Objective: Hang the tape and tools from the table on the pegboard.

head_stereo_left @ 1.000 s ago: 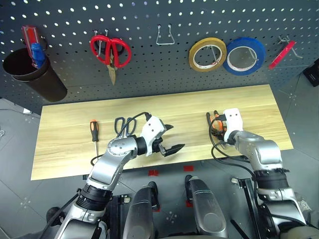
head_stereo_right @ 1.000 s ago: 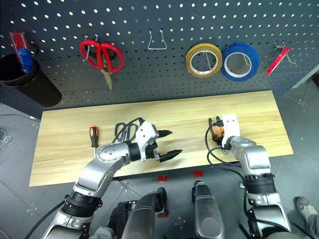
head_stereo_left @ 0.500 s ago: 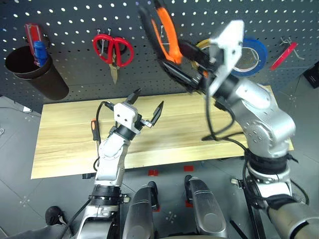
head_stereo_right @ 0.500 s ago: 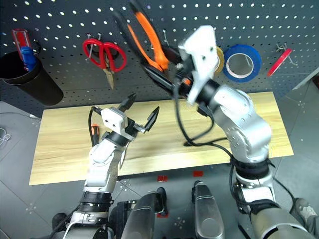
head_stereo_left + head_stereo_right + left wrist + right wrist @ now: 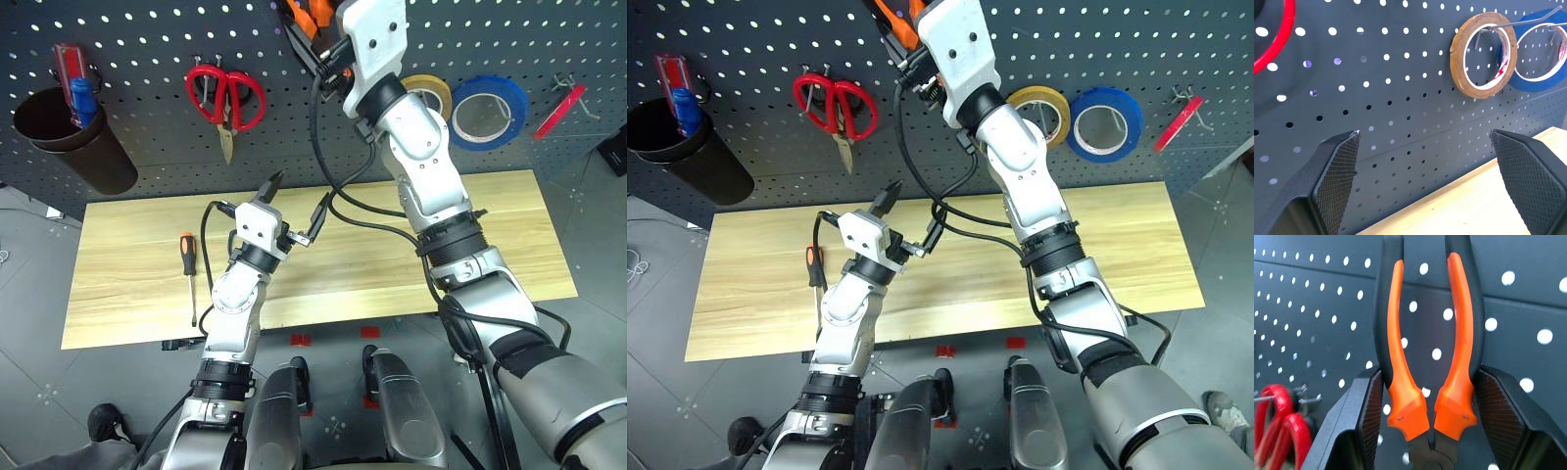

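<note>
Your right gripper is pinching the pliers at the pegboard's top centre; your left gripper is hovering mid-frame, fingers spread.

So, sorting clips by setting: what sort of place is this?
Probably a workshop tool station: a dark pegboard hung with red-handled scissors and tape rolls, above a wooden table.
</note>
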`<action>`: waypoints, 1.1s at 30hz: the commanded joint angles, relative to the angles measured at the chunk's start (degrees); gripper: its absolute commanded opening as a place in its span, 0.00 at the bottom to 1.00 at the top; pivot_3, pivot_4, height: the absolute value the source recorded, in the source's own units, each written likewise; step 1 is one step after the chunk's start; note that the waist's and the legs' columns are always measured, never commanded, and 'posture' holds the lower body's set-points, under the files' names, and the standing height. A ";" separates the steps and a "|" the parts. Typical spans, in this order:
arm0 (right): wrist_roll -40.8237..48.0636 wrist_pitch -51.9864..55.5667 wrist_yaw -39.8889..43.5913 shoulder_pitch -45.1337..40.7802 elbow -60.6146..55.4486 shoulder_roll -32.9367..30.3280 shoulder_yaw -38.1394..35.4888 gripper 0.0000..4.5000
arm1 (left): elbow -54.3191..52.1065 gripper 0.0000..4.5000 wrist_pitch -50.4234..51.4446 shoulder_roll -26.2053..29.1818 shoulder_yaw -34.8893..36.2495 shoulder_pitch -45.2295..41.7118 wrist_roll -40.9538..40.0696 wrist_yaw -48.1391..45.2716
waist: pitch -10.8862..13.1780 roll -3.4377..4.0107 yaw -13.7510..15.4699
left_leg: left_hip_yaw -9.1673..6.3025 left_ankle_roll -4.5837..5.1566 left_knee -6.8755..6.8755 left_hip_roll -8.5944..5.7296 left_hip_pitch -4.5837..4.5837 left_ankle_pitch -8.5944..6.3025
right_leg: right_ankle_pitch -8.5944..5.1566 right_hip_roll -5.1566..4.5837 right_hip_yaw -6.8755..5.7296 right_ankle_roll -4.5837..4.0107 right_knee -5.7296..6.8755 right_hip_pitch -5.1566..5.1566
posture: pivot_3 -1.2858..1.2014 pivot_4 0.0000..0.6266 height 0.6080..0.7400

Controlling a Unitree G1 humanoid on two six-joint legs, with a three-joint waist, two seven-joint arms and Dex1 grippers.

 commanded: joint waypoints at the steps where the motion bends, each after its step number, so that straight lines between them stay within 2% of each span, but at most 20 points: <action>1: -0.18 -4.86 -2.91 -3.72 3.51 0.23 -2.87 0.56 | -3.32 1.00 -0.21 -0.15 -0.63 0.87 0.32 0.93 | 0.00 0.00 0.16 | 0.00 0.00 0.02 0.00 0.00 0.00 | 0.00 0.00 0.00 0.00 0.02 0.00 | 0.46 0.66 1.00; 8: 2.03 -3.02 -1.82 -2.30 7.19 1.51 -3.80 0.56 | -4.40 1.00 1.51 1.18 0.05 1.45 0.59 1.99 | 0.00 0.00 0.45 | 0.02 0.01 0.08 0.01 0.06 0.05 | 0.02 -0.01 0.02 -0.03 0.14 0.02 | 0.47 0.66 1.00; 16: 1.75 1.65 -1.41 3.78 2.71 2.84 -3.36 0.56 | -5.97 1.00 3.63 2.19 -0.02 2.66 0.76 2.96 | 0.00 0.00 1.43 | 0.01 0.02 0.08 0.01 0.15 0.06 | 0.06 -0.01 0.06 -0.07 0.15 0.09 | 0.47 0.67 1.00; 24: 1.55 4.41 -1.94 5.88 -0.27 3.16 -3.41 0.56 | -5.70 1.00 4.56 2.45 0.07 1.95 0.87 3.09 | 0.00 0.00 1.26 | 0.10 0.00 0.05 0.05 0.18 0.09 | 0.11 0.02 0.13 -0.12 0.16 0.05 | 0.46 0.67 1.00; 26: 1.38 5.37 -3.19 6.25 -1.47 3.07 -3.84 0.72 | -5.49 1.00 4.95 2.54 0.15 1.65 0.81 3.03 | 0.00 0.01 1.30 | 0.11 0.01 0.05 0.05 0.18 0.09 | 0.11 0.02 0.14 -0.12 0.16 0.05 | 0.46 0.67 1.00; 30: 0.97 6.84 -3.54 6.08 -4.77 2.38 -3.97 0.98 | -4.69 1.00 5.98 2.62 0.56 0.86 1.08 3.80 | 0.00 0.01 1.45 | 0.11 0.01 0.06 0.04 0.18 0.10 | 0.12 0.01 0.14 -0.12 0.16 0.05 | 0.46 0.67 1.00; 33: 1.16 9.64 -3.45 6.90 -11.04 1.87 -4.21 1.00 | -5.31 1.00 9.94 2.85 0.90 0.76 0.58 4.59 | 0.00 0.01 1.49 | 0.11 0.04 0.06 0.04 0.17 0.13 | 0.18 0.01 0.14 -0.11 0.14 0.05 | 0.46 0.67 1.00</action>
